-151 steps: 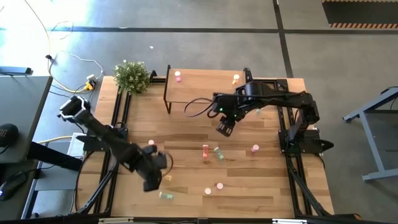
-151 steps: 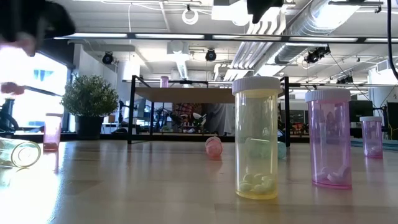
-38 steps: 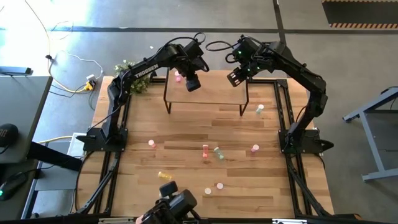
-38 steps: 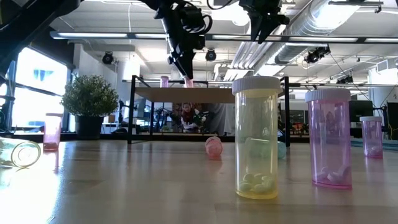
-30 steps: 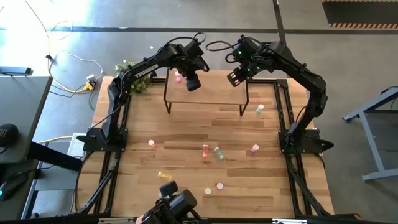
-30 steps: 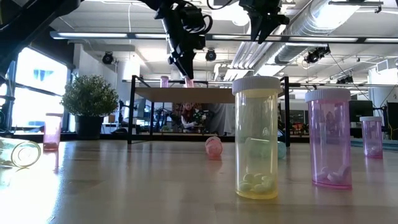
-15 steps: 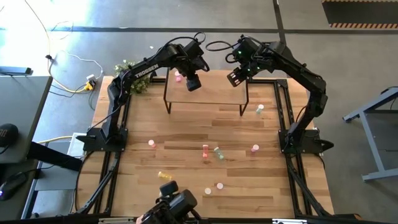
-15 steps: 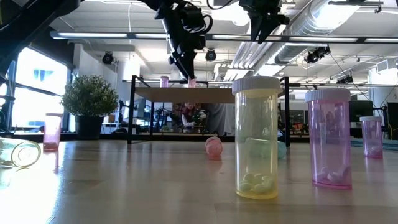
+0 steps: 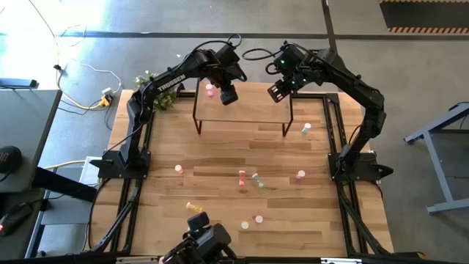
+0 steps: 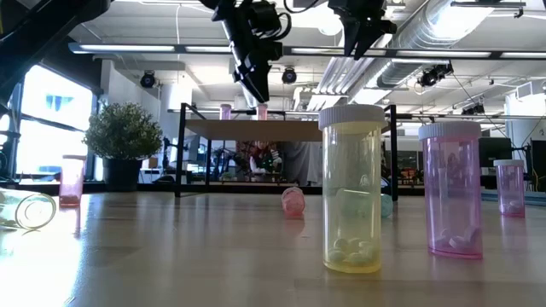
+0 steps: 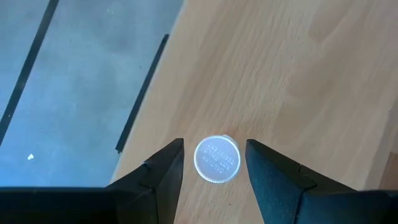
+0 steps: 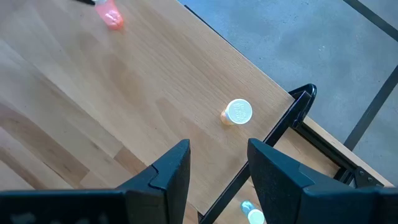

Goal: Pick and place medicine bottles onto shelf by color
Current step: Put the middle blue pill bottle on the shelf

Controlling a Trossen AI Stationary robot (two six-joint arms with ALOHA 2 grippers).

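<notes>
A second ago the left pincer (image 11: 211, 163) was clamped on a pink bottle (image 11: 216, 159); now its fingers have let go and the arm has lifted a little above the shelf (image 9: 249, 110). The bottle stands upright on the shelf, close to the edge and near another pink bottle (image 9: 209, 89), with one finger on each side and a small gap between. If the pincer swings sideways as it leaves, a finger could bump the cap and tip the bottle off the edge, so going straight up looks safest. The right pincer (image 12: 213, 167) hangs open over the other end of the shelf, above an orange bottle (image 12: 237, 112) near that corner. Many more bottles wait on the tabletop (image 9: 220, 158), like a tall yellow one (image 10: 351, 189) and a lying pink one (image 10: 293, 200). A small plant (image 10: 123, 141) sits at the back.
</notes>
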